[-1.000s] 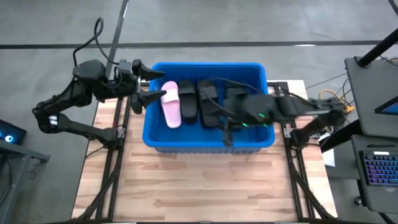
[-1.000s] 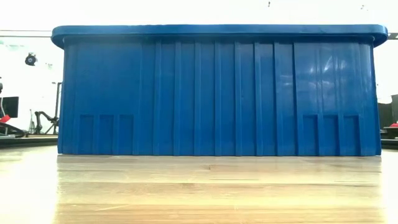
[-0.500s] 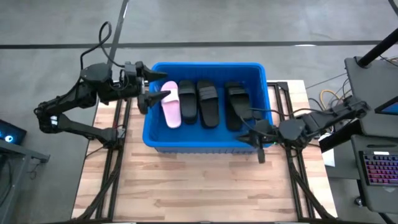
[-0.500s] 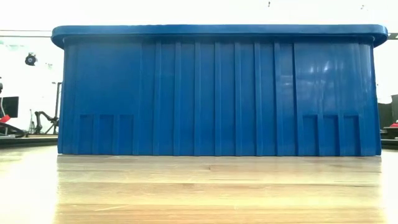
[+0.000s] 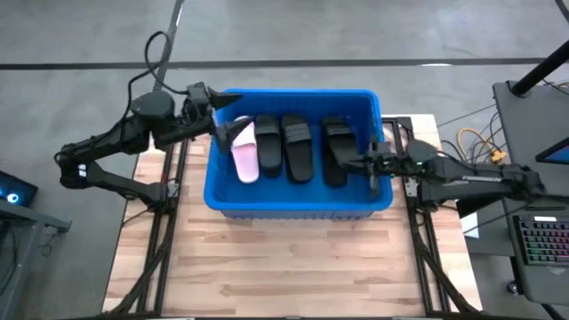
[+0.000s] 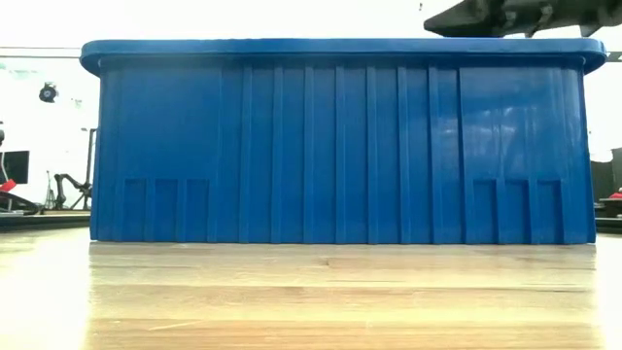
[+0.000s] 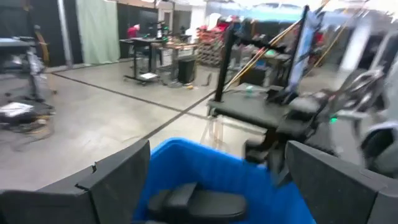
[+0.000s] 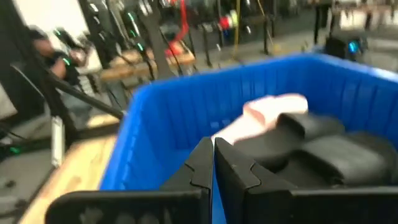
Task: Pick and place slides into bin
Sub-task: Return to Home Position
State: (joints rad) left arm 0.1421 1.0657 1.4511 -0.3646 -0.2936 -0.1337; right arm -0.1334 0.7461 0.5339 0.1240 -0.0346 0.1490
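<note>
The blue bin (image 5: 298, 200) stands mid-table and fills the low view (image 6: 340, 146). One pale pink slide (image 5: 244, 153) and four black slides (image 5: 296, 147) lie on its floor, the rightmost two overlapping. My left gripper (image 5: 224, 132) is open and empty over the bin's left rim, by the pink slide's far end. Its wrist view (image 7: 217, 149) shows a black slide (image 7: 196, 202) in the bin ahead. My right gripper (image 5: 348, 163) is shut and empty (image 8: 213, 152), just inside the bin's right wall above the rightmost black slide (image 5: 335, 151).
Bare wooden table (image 5: 293, 267) lies in front of the bin. Metal frame rails (image 5: 164, 231) run along both table sides. A desk with a keyboard (image 5: 542, 240) stands off the table's right edge. My right arm (image 6: 515, 15) shows above the bin's rim in the low view.
My right gripper has drawn back out of the bin's middle toward the table's right edge, uncovering the rightmost black slide. It then came back over the bin's right rim. My left gripper has barely moved, staying over the bin's left rim.
</note>
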